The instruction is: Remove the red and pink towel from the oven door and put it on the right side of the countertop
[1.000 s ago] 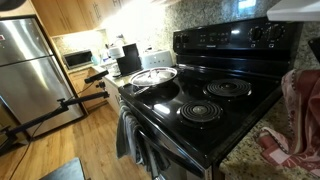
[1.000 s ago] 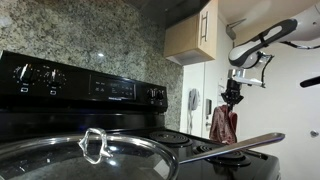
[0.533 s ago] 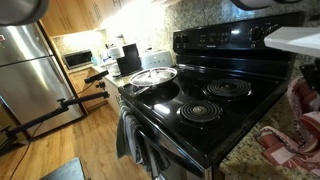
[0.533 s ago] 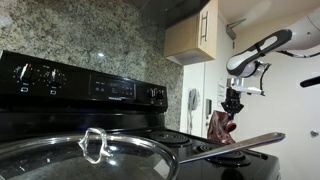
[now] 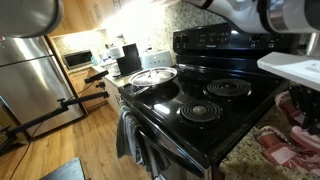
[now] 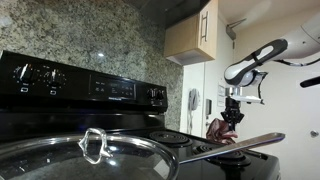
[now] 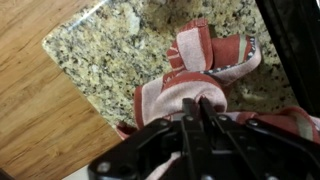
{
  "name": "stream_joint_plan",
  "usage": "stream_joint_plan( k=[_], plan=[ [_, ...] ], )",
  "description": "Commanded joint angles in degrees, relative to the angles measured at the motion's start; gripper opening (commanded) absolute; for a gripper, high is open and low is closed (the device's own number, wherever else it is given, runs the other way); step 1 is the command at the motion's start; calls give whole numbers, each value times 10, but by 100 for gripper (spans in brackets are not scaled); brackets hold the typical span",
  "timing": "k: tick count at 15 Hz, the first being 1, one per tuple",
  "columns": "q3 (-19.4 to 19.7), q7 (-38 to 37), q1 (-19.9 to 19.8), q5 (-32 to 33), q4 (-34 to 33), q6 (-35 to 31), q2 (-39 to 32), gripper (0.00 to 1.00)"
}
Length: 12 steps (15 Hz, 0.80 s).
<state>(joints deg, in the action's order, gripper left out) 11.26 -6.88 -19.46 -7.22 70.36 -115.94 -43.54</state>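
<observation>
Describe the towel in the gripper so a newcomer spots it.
Start at the black stove; over the speckled granite countertop beside it, pinched in the gripper, is the red and pink towel. Its stripes set it apart from the grey-blue towel hanging on the oven door.

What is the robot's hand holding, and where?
The hand pinches the red and pink towel by a bunched-up fold; the towel's loose end lies on the countertop.

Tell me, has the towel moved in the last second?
Yes. The towel has come down with the gripper, sinking lower, and now bunches on the countertop.
</observation>
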Motion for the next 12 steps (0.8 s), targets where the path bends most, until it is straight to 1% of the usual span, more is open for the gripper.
stream_joint_plan(
  k=[1,4,5,8,9,12],
  plan=[
    [-5,17,1,4,-5,17,-1,45],
    [-9,28,7,6,-8,18,13,67],
    [-13,39,8,4,-10,21,20,76],
    [-20,64,22,8,-9,20,61,97],
    [-23,75,32,13,0,19,83,100],
    [-25,97,68,44,36,10,142,100]
  ],
)
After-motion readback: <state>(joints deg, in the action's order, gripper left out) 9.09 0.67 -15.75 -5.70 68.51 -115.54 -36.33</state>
